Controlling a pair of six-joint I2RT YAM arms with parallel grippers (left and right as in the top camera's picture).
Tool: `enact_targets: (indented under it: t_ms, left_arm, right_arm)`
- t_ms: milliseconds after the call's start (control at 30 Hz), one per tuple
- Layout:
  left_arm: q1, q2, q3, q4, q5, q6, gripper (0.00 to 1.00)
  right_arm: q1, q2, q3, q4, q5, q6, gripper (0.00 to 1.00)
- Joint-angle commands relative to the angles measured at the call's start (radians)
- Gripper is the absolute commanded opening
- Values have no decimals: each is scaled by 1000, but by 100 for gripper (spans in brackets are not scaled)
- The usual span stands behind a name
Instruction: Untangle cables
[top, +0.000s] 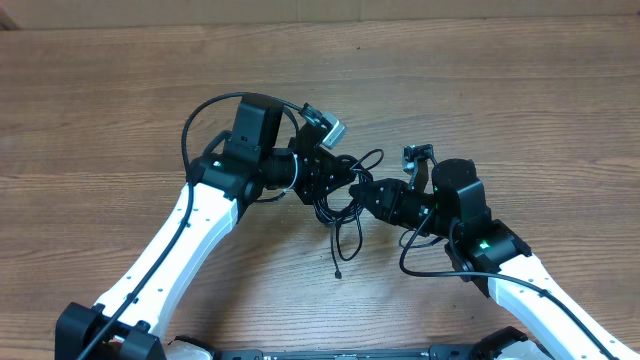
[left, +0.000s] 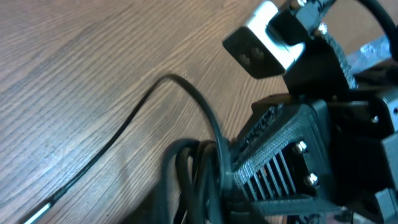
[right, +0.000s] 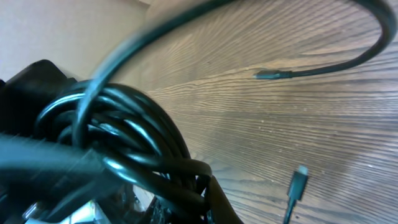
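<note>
Bunching together, the cables (top: 330, 212) lie between left gripper (top: 335, 178) and right gripper (top: 368, 190).

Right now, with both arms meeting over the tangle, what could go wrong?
The cables are wound in tight loops right at the right tool; pulling may cinch the knot instead of loosening it. The left tool sits very close to it, so the two could collide. A loose plug hangs above the table and might snag if dragged.
</note>
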Motion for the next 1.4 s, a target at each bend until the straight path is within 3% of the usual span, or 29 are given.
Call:
enact_targets:
  t_ms: [0, 133, 300, 400, 467, 600, 667, 733, 833, 933, 1067, 1133, 1367]
  left_arm:
    - [-6, 29, 5, 4, -39, 18, 5]
    - [-5, 29, 5, 4, -76, 18, 4]
    - [-6, 29, 3, 0, -113, 6, 4]
    - [-6, 29, 3, 0, -221, -54, 4]
    - [-5, 29, 3, 3, -286, -124, 4]
    - [-5, 28, 3, 19, -273, -200, 4]
    - [-5, 26, 4, 36, -258, -204, 5]
    - [6, 17, 14, 64, -206, -203, 4]
    - [37, -13, 21, 77, -195, -215, 4]
    - [79, -47, 21, 65, -194, -270, 4]
    - [119, -68, 21, 62, -161, -319, 4]
    - [132, -67, 21, 94, -55, -343, 4]
    - [130, -67, 21, 79, -13, -422, 4]
  right_arm:
    - [-1, -10, 8, 22, -75, -42, 4]
    - [-1, -10, 8, 50, -168, -66, 4]
    - [-1, -10, 8, 285, -444, -119, 4]
    - [-1, -10, 8, 391, -606, -144, 4]
    - [-1, -10, 8, 377, -624, -169, 10]
    - [-1, -8, 8, 365, -544, -169, 17]
    - [-1, -7, 8, 349, -480, -169, 23]
    - [-1, -7, 8, 301, -369, -169, 49]
    - [-1, -7, 8, 204, -199, -169, 63]
    - [-1, -8, 8, 108, -83, -169, 70]
    - [-1, -8, 8, 72, -90, -169, 75]
    - [-1, -8, 8, 72, -117, -171, 91]
    - [-1, -6, 8, 94, -166, -416, 100]
